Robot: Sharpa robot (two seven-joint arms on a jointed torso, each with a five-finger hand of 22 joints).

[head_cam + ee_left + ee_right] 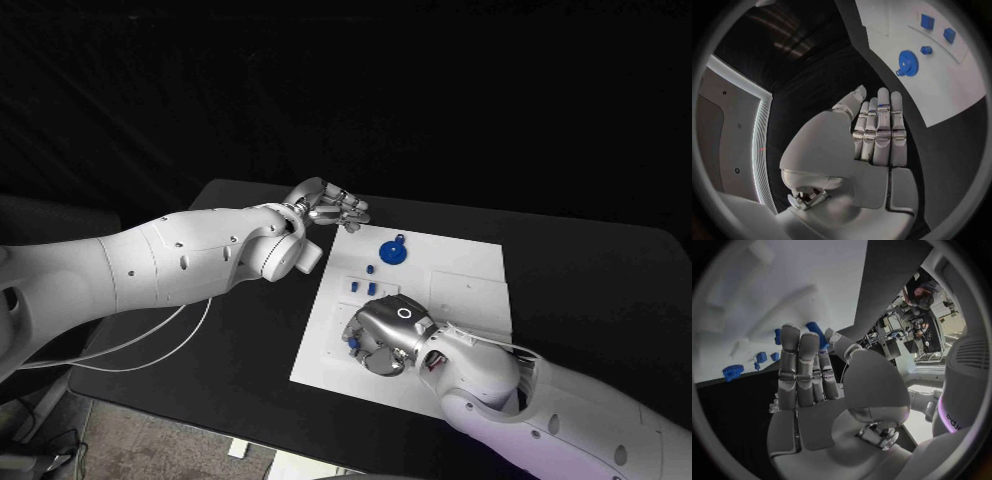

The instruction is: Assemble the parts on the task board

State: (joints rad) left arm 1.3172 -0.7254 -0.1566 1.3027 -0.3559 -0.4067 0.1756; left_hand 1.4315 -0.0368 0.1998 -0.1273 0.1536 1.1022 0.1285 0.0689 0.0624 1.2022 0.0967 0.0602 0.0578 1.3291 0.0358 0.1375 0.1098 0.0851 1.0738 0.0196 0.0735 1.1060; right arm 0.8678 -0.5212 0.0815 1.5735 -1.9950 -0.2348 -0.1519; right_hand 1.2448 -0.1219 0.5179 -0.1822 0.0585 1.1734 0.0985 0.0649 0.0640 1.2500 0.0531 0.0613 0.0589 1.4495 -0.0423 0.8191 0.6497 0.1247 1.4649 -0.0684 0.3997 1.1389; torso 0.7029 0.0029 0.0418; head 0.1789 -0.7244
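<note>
The white task board [447,290] lies mid-table. On its far-left part sit a blue gear [392,250] and a few small blue parts [371,268]. My left hand [329,205] hovers over the black table just beyond the board's far-left corner, fingers straight and side by side [876,130], holding nothing; past them lie the gear [907,62] and small parts [927,21]. My right hand [387,330] lies low over the board's near-left part. A blue part [816,332] shows between its fingertips and thumb; whether it is gripped is unclear.
Black table [577,260] surrounds the board, with bare room on the right and at the back. A white cable [159,345] loops off my left arm near the table's left edge. More blue parts [761,357] and the gear [732,372] lie beyond my right hand.
</note>
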